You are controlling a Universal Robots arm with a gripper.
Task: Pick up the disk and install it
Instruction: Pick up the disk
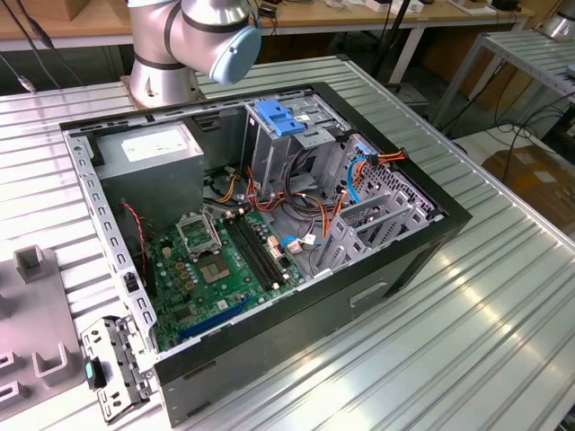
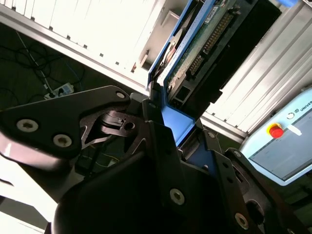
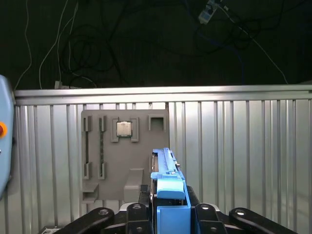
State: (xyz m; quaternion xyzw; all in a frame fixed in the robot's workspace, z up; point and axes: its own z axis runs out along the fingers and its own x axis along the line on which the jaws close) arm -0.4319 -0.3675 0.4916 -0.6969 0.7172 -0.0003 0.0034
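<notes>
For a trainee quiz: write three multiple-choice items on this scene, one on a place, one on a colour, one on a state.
1. Where is the disk? A. Held in the gripper. B. Flat on the table. C. On the grey plate.
2. What colour is its carrier frame? A. Red. B. Blue. C. Yellow.
3. How is the computer case? A. Closed. B. Open, motherboard exposed. C. Upside down.
Answers: 1 A, both wrist views show it clamped; 2 B, the frame is bright blue; 3 B, the exterior view shows the board.
</notes>
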